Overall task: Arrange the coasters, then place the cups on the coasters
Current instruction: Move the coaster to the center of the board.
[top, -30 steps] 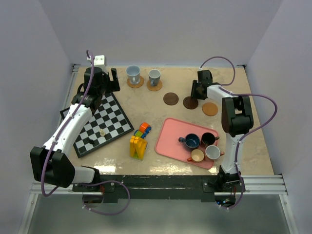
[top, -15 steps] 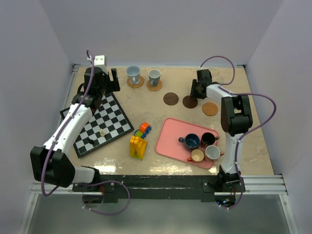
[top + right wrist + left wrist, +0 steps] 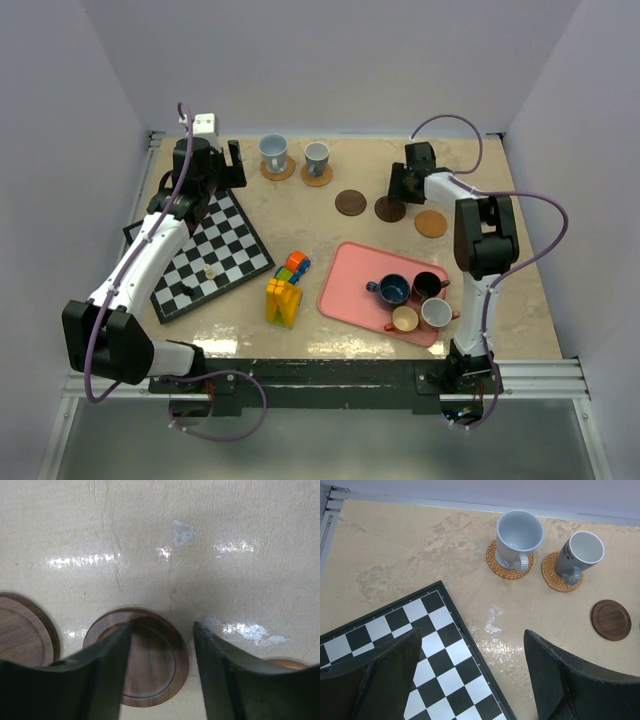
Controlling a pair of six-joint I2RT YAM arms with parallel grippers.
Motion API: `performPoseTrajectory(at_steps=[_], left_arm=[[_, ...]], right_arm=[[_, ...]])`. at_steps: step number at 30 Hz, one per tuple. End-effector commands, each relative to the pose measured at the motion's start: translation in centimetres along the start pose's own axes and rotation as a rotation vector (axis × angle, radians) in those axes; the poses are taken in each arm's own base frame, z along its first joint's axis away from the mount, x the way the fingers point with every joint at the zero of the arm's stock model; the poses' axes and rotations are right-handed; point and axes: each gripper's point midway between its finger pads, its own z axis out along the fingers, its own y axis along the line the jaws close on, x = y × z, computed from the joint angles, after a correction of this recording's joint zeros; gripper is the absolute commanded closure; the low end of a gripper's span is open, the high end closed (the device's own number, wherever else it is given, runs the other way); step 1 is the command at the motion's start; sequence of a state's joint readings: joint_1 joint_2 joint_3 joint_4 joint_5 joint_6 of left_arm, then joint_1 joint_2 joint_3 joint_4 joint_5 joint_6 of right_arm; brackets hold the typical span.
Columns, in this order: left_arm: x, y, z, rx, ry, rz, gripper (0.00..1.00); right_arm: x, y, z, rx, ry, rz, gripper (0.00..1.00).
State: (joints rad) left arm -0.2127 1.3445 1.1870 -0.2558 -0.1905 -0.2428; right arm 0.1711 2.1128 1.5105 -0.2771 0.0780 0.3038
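The right gripper (image 3: 160, 630) is held spread over a dark brown round wooden coaster (image 3: 152, 667), which lies flat on the beige marbled tabletop (image 3: 200, 540) beneath its jaws. The coaster is judged light, stiff and smooth, and so thin that it is best taken across its raised rim. A matching disc (image 3: 22, 630) is seen just to the gripper's left.

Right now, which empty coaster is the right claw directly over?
The dark brown coaster lying between the other brown coaster and the orange coaster; the right gripper hangs over it alone.
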Motion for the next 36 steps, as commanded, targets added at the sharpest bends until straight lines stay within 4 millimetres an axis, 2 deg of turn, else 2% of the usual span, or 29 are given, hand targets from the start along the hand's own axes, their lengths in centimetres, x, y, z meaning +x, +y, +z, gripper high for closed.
performPoseTrajectory(at_steps=[1, 3, 5, 8, 10, 15, 17, 18, 23, 27, 31, 36], left_arm=[[-2.4, -0.4, -0.4, 0.010, -0.062, -0.004, 0.13], [-2.4, -0.5, -0.4, 0.011, -0.062, -0.006, 0.13], [-2.6, -0.5, -0.5, 0.014, -0.066, -0.007, 0.13], [-2.6, -0.5, -0.6, 0.014, -0.066, -0.007, 0.13], [-2.4, -0.5, -0.5, 0.015, -0.063, -0.004, 0.13], [-2.3, -0.6, -0.6, 0.022, -0.061, -0.012, 0.13], [-2.2, -0.7, -0.5, 0.027, -0.060, -0.012, 0.13], [-2.3, -0.8, -0.5, 0.030, -0.061, -0.013, 0.13], [-2.2, -0.8, -0.6, 0.034, -0.059, -0.013, 0.13], [-2.2, -0.8, -0.6, 0.034, -0.059, -0.015, 0.13], [-2.2, -0.9, -0.6, 0.040, -0.061, -0.020, 0.13], [-2.2, -1.0, -0.6, 0.044, -0.058, -0.022, 0.13]], right_arm=[[-5.0, 1.4, -4.2, -0.051, -0.118, -0.006, 0.36], [-6.1, 1.6, -5.4, -0.063, -0.143, -0.001, 0.27], [-7.1, 1.4, -6.8, -0.073, -0.168, 0.014, 0.23], [-7.3, -0.2, -8.0, -0.052, -0.173, 0.035, 0.20], [-6.9, -1.9, -8.7, -0.031, -0.164, 0.047, 0.19], [-4.2, -6.7, -9.3, 0.033, -0.127, 0.086, 0.14], [-2.8, -7.5, -9.1, 0.042, -0.101, 0.086, 0.13], [-2.2, -9.1, -9.0, 0.066, -0.087, 0.105, 0.13], [1.1, -11.5, -7.9, 0.111, -0.011, 0.150, 0.15], [2.5, -13.1, -7.5, 0.131, 0.013, 0.185, 0.17], [3.1, -13.3, -6.5, 0.113, 0.029, 0.187, 0.20], [3.8, -12.6, -5.1, 0.062, 0.062, 0.179, 0.32]])
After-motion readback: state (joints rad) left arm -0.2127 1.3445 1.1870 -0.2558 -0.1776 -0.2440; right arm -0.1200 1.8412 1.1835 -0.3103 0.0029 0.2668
